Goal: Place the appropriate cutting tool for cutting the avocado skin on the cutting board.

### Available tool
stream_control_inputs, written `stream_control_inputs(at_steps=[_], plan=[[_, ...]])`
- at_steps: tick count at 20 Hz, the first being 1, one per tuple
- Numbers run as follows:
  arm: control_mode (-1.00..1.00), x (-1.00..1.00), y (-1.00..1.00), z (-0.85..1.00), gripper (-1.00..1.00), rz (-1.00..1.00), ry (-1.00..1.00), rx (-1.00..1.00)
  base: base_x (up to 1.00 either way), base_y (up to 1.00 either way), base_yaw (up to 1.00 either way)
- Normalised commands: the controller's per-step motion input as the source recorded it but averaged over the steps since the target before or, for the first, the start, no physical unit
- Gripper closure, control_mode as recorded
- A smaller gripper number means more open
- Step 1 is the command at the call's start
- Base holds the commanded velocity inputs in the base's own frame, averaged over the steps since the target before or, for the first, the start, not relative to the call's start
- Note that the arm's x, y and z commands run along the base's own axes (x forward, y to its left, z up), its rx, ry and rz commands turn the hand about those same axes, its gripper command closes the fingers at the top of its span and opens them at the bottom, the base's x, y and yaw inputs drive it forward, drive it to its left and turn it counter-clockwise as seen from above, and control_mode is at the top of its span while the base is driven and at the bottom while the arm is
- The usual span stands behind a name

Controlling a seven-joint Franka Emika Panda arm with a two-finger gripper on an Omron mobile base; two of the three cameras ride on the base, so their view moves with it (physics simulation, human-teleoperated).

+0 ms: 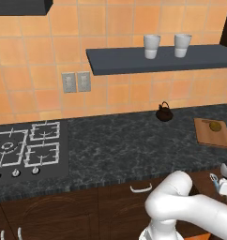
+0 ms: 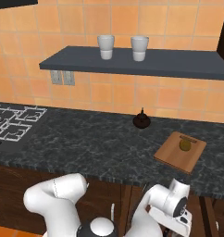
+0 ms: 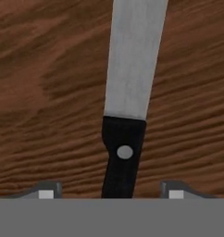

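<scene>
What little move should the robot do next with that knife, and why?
Probably ease the tool down and shut it on the knife's black handle. In the hand view the handle lies between the two fingertips, which stand wide apart, so nothing is gripped yet. The avocado already sits on the cutting board, and the knife has to go there too.

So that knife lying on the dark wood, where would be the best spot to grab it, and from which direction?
Probably the black handle of the knife, not its flat grey blade. The knife lies flat on the wooden surface, so coming straight down from above suits it. The handle is narrow and runs between the gripper's two tips, which stand apart on either side.
</scene>
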Motion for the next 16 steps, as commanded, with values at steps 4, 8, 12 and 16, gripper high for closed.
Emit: stream_control_inputs(at_steps=[4,8,12,16], plan=[[-1.00,-0.03,0.31,-0.16,1.00,-0.01,0.00,0.00,0.00,0.00,0.00],[-1.00,-0.19,0.52,0.00,1.00,-0.18,0.00,0.00,0.00,0.00,0.00],[-1.00,-0.22,0.54,0.20,1.00,-0.30,0.00,0.00,0.00,0.00,0.00],[-1.00,-0.59,0.11,0.96,1.00,-0.36,0.07,0.00,0.00,0.00,0.00]])
